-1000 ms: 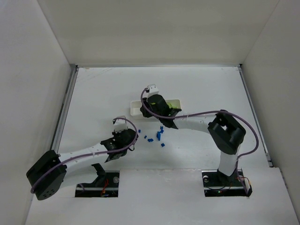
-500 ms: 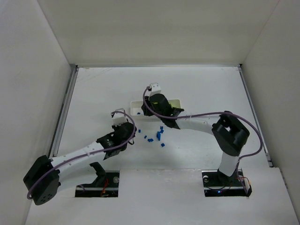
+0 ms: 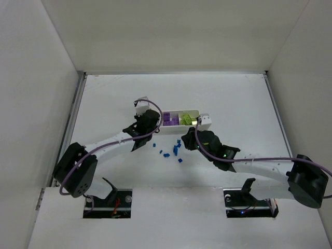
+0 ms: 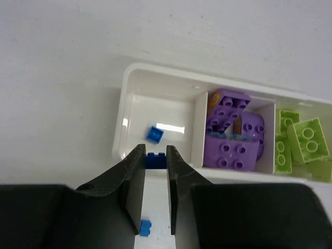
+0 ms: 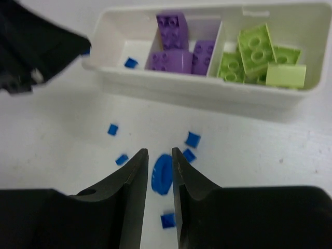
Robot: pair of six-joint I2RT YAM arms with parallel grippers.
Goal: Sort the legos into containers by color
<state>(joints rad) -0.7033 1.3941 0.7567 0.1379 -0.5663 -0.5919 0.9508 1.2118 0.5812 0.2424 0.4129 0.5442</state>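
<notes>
**At the tray's left end: left arm arrives with blue, right arm moves back to the pile**

Over the last second the arms swap places. The right tool (image 5: 160, 153), which was over the tray (image 4: 120, 124), now hovers well above the desk, by the loose blue pieces (image 3: 176, 150). The left tool (image 4: 154, 150), which was down by the pile's left side, now reaches the tray's left end.

Left tool: fingers pinched together on a small blue brick (image 4: 155, 162), held just at the near rim of the left compartment, not yet over its floor. One blue piece (image 4: 154, 134) already lies inside that compartment. Purple blocks (image 4: 231, 140) fill the middle one, green bricks (image 4: 306, 140) the right one.

Right tool: fingers part open and empty, with a blue bit (image 5: 162, 174) on the desk beyond them. It is not gripped.

Judgement: purple and green look sorted. Blue is barely begun, with most pieces on the desk just in front of the tray. Next need: carry the held brick a little forward past the rim before letting go.
</notes>
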